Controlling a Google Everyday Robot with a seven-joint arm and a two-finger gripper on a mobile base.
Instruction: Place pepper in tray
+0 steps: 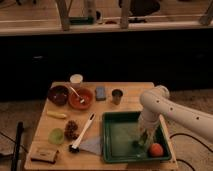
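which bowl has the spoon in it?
The orange bowl, right of the darker brown bowl. The claw is away from both, down in the green tray.

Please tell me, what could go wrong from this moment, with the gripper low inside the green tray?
1. The gripper hangs low inside the tray, near its right side. The orange fruit lies close beside it, so a sideways move may knock the fruit.
2. A dark item, perhaps the pepper, lies under the gripper; it is too small to confirm, so release is uncertain.
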